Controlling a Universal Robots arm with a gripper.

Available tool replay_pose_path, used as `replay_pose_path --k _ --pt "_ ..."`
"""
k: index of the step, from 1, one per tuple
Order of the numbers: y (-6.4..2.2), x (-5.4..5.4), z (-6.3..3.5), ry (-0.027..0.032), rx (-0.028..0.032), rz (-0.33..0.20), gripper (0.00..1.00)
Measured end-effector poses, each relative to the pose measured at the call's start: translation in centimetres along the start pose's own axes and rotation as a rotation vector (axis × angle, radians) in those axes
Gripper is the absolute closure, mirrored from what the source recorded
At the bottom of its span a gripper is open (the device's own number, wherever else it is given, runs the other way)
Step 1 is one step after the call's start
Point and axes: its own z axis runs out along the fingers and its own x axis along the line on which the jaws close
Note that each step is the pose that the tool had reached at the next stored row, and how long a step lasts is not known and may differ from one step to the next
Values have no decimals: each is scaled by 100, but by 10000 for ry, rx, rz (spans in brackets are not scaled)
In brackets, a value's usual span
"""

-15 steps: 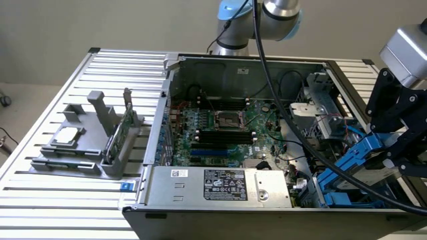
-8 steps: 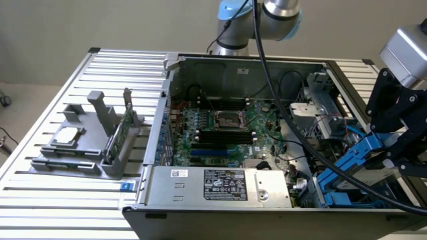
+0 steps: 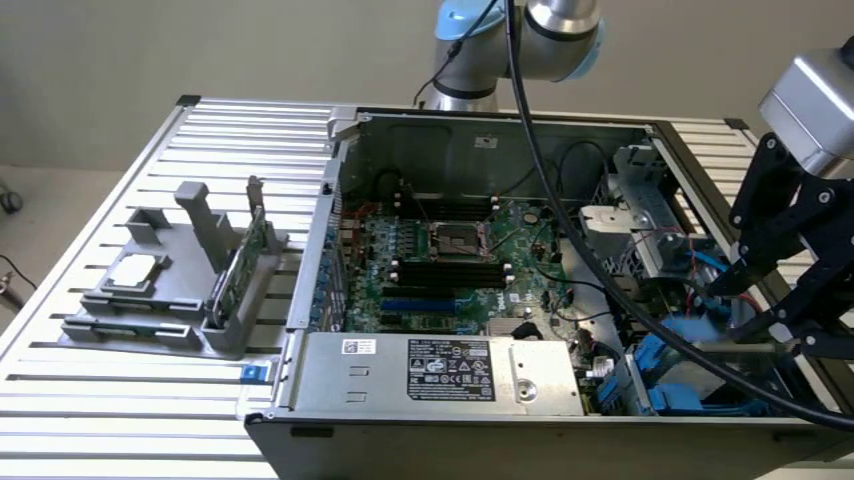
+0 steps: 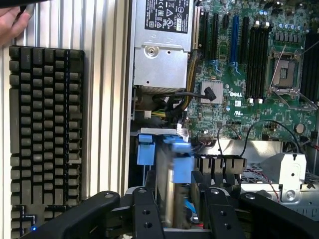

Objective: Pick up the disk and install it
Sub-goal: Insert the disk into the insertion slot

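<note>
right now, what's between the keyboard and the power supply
Wrist view: bare slatted table, then the case wall, between the keyboard and the power supply.

Open computer case [image 3: 494, 120] on slatted table [image 3: 120, 400]; grey rack [image 3: 160, 235] beside it; black keyboard [image 4: 45, 139].

Open PC case [image 3: 467, 120] sits on a slatted aluminium table [image 3: 120, 420]. Slats are pale metal w/ dark gaps btwn them, and they stretch out on both sides of the case. Behind the case: plain beige-grey wall [image 3: 200, 50]. Past the table edge, on the exterior view's left of the case: pale beige floor [image 3: 54, 200] w/ a small dark object at its far edge, can't ID. Black keyboard [image 4: 45, 139] lies flat on the slats just beside the case, long side parallel to it. Light is soft & even, shadows faint, slight sheen on the slats.
</note>
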Motion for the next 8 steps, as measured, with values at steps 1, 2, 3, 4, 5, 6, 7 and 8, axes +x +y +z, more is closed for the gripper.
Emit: replay_pose_path --k 1,2,3,4,5,6,7,8 --pt "0 0 0 -1 0 0 59" --pt "0 0 0 0 1 0 59" --pt "0 0 0 0 1 0 59" --pt "0 0 0 -1 1 0 59" --pt "0 0 1 -2 1 0 59" --pt "0 0 4 -2 1 0 59" --pt "0 1 7 -3 1 0 59" --pt "0 1 10 -3 1 0 59"
